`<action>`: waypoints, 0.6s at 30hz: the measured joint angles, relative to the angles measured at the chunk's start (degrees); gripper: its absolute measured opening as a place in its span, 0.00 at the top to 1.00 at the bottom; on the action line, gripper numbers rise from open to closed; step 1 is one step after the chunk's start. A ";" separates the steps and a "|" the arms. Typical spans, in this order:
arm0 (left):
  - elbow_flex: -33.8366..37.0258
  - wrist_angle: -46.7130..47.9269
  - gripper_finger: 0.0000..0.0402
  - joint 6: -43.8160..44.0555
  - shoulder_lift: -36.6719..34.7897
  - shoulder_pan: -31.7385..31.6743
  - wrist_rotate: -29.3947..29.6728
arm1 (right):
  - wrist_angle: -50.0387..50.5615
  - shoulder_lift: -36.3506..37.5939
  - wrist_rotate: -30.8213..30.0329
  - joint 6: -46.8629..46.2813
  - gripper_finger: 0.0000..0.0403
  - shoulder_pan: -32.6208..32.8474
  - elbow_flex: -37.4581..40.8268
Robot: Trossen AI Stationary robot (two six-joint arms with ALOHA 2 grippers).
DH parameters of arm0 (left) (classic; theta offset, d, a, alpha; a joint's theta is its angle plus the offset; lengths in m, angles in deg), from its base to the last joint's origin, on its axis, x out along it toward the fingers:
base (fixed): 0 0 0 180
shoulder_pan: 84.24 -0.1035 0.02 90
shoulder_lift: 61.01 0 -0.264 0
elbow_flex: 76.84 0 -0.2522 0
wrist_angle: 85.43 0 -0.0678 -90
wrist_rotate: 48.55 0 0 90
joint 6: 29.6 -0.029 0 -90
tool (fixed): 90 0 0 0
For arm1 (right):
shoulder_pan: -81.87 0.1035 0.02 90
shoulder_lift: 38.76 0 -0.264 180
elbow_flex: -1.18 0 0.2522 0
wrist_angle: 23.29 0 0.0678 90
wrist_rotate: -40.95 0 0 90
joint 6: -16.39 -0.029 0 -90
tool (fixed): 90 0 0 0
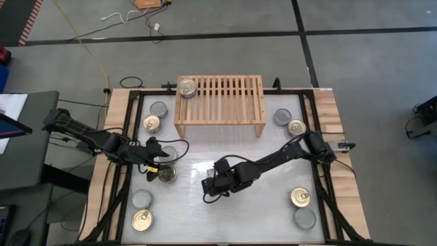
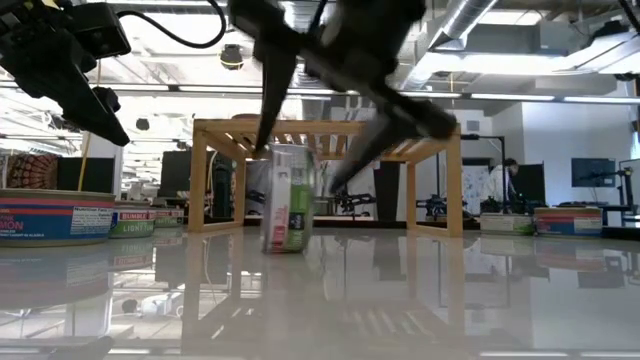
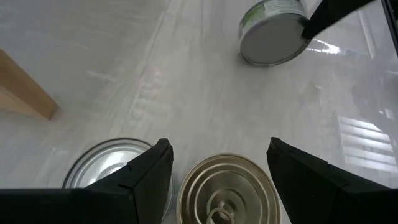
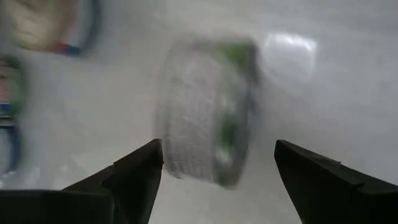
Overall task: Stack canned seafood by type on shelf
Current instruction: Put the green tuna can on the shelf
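The light-wood shelf [image 1: 220, 104] stands at the table's far side with one gold-topped can [image 1: 186, 87] on its slatted top at the left end. Other cans of seafood lie flat on the table, left and right. One green-labelled can [image 2: 288, 212] stands on its edge at mid-table. My right gripper [image 4: 217, 168] is open over it, one finger on each side. My left gripper [image 3: 221, 162] is open above a gold pull-ring can [image 3: 227, 190], with a silver-topped can [image 3: 106, 165] beside it. My right gripper straddles the can that stands on its edge [image 3: 273, 37], coming from above at a slant. One dark finger [image 3: 329, 15] overlaps the can's rim in the left wrist view. I cannot tell whether it touches the can.
Gold and silver cans lie at the left [image 1: 151, 124] [image 1: 141, 199] [image 1: 142, 220] and at the right [image 1: 282, 117] [image 1: 300, 197] [image 1: 304, 218]. The shelf's legs [image 2: 198, 180] stand behind the upright can. Bare table lies between the two groups.
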 joint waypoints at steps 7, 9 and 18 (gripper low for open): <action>0.00 0.01 0.38 0.19 -0.02 0.00 0.00 | 0.42 -1.76 1.27 -2.38 0.25 -0.90 0.04; 0.00 0.00 0.38 0.19 0.00 0.00 0.00 | 0.43 -1.71 0.14 -1.15 0.32 -1.12 0.04; 0.00 0.00 0.38 -0.15 -0.01 0.00 0.00 | -2.60 -1.19 -1.82 7.88 0.85 -1.50 0.04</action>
